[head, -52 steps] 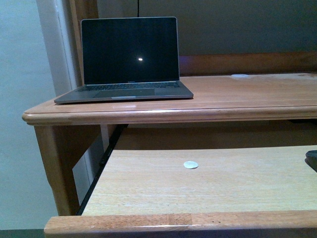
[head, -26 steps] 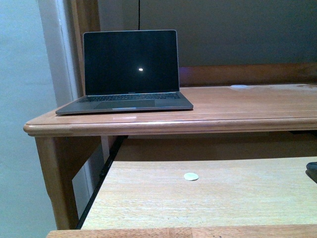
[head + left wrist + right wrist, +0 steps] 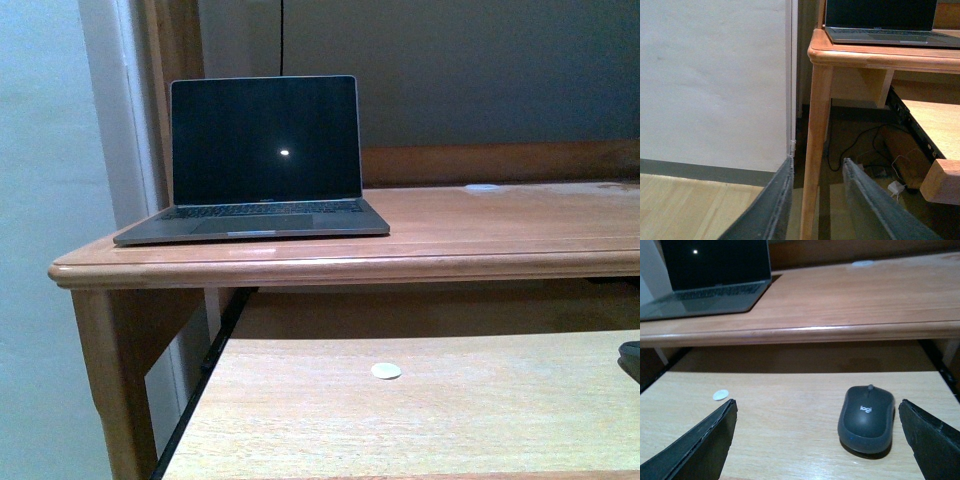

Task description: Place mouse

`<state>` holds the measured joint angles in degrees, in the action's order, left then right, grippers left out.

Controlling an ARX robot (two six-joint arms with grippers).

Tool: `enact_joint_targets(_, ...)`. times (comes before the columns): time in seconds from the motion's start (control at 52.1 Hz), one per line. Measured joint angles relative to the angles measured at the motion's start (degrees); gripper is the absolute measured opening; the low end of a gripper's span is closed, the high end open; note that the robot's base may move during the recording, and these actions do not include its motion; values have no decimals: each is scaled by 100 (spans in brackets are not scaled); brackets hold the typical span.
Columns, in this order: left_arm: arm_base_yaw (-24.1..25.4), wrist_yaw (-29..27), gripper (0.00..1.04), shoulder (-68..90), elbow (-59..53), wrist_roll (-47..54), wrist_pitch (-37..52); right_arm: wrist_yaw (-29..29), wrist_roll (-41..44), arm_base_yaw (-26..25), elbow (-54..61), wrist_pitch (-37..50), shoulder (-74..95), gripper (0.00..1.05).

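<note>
The mouse (image 3: 866, 418), dark grey with a domed top and a small logo, lies on the pulled-out light wood tray (image 3: 785, 415) under the desk top. In the front view only its edge (image 3: 630, 358) shows at the far right of the tray (image 3: 450, 410). My right gripper (image 3: 817, 407) is open and wide; the mouse lies between its fingers, close to one of them, untouched. My left gripper (image 3: 817, 162) is open and empty, off the desk's left side, pointing past the desk leg (image 3: 815, 150) toward the floor.
An open laptop (image 3: 262, 160) with a dark screen stands on the desk top (image 3: 500, 225) at the left. A tiny flat white sticker (image 3: 386, 371) lies on the tray. Cables and a white adapter (image 3: 896, 188) lie on the floor under the desk. A wall (image 3: 715, 80) is left of the desk.
The front view has shifted: the laptop, desk and tray sit lower in the picture than one second ago. The mouse and sticker have not moved on the tray.
</note>
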<state>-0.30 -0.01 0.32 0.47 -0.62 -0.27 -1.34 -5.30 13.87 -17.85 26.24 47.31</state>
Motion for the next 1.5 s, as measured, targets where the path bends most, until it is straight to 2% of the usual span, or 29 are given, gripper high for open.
enact_joint_targets(0.115,0,0,59,0,0,0,0,334,435,426,-341,197,979,97)
enact_joint_targets(0.307,0,0,98,-2,0,4,0,1043,968,590,-1014,254,2262,97)
enact_joint_targets(0.422,0,0,97,-2,0,9,0,1471,1091,570,-1276,63,2778,97)
enact_joint_targets(0.633,0,0,97,-2,0,9,0,1917,1078,374,-1637,-280,3248,97)
enact_joint_targets(1.036,0,-2,97,-2,0,9,0,1827,557,79,-2153,-850,3836,97)
enact_joint_targets(1.228,0,-2,97,-2,0,9,0,1716,352,35,-2240,-885,3923,71)
enact_joint_targets(1.305,0,-2,97,-2,0,9,0,1665,273,-20,-2210,-887,3893,57)
enact_joint_targets(1.497,0,-2,97,-2,0,9,0,1512,260,-216,-2009,-957,3571,55)
